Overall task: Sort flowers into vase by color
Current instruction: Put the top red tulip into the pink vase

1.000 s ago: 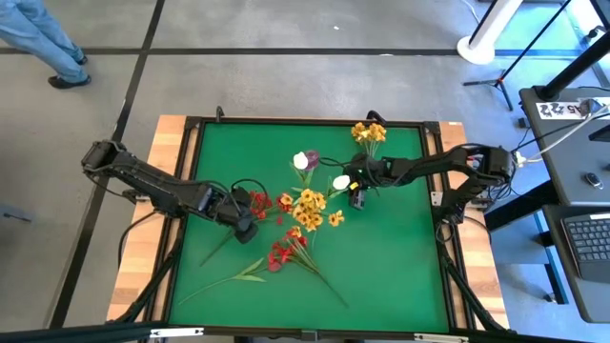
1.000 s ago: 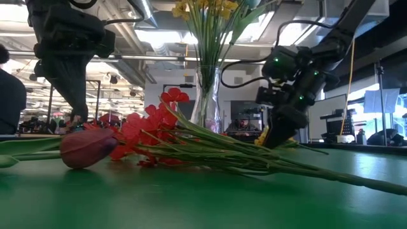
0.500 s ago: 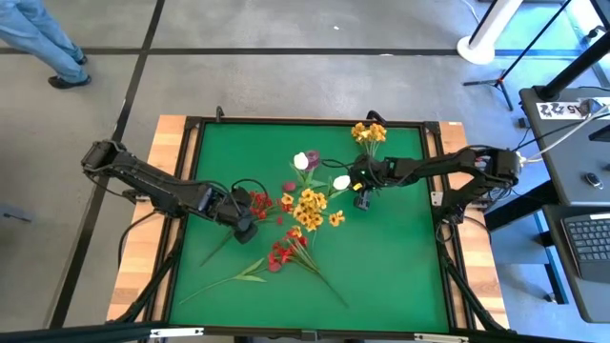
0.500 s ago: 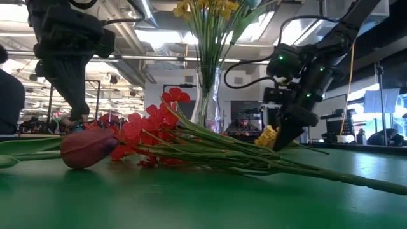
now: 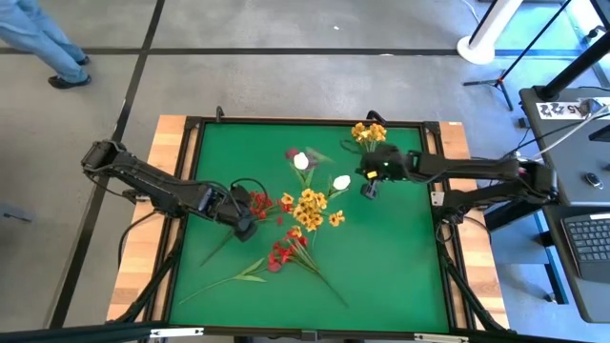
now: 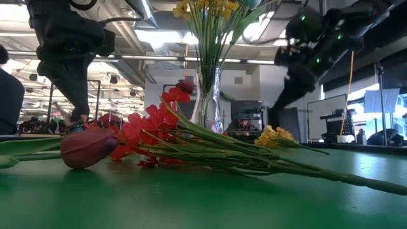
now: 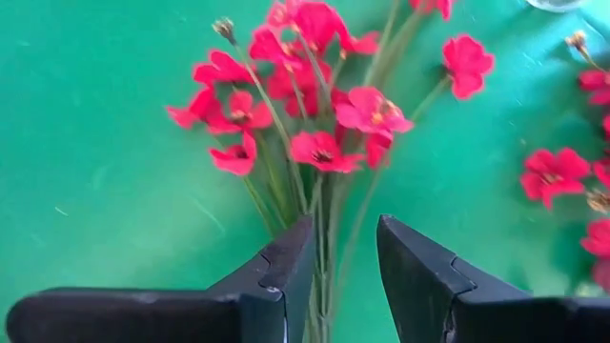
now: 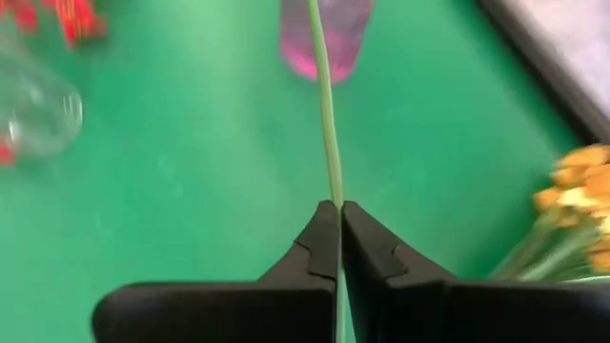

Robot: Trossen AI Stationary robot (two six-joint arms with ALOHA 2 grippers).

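My right gripper (image 5: 367,189) (image 8: 340,205) is raised over the far right part of the mat, shut on the thin green stem of a pink tulip bud (image 8: 340,38) (image 5: 292,152) (image 6: 186,86). My left gripper (image 5: 244,227) (image 7: 341,248) is low at the left, open. Its fingers stand on either side of the stems of a red blossom spray (image 7: 315,95) (image 5: 259,202) that lies flat on the mat; whether they touch the stems I cannot tell. A glass vase (image 6: 206,95) holding yellow flowers (image 5: 370,133) stands at the far edge. My right gripper pinches the tulip's green stem (image 8: 331,181) between its two fingertips (image 8: 319,233). The fingers lie along the stem, which runs straight on past the tips to the bud. The gripper comes from the table's right, slanting down. The bud (image 6: 186,86) is lifted clear of the mat.
White buds (image 5: 301,162) (image 5: 340,182), a yellow-orange cluster (image 5: 310,208) and another red spray (image 5: 283,255) with long stems lie mid-mat. A dark red bud (image 6: 86,147) lies near the low camera. A person (image 5: 43,38) walks beyond the far left corner.
My right gripper has risen from the mat and moved toward the far right, now shut on the stem. The pink tulip has come up with it, its bud lifted off the mat and shifted toward the far edge.
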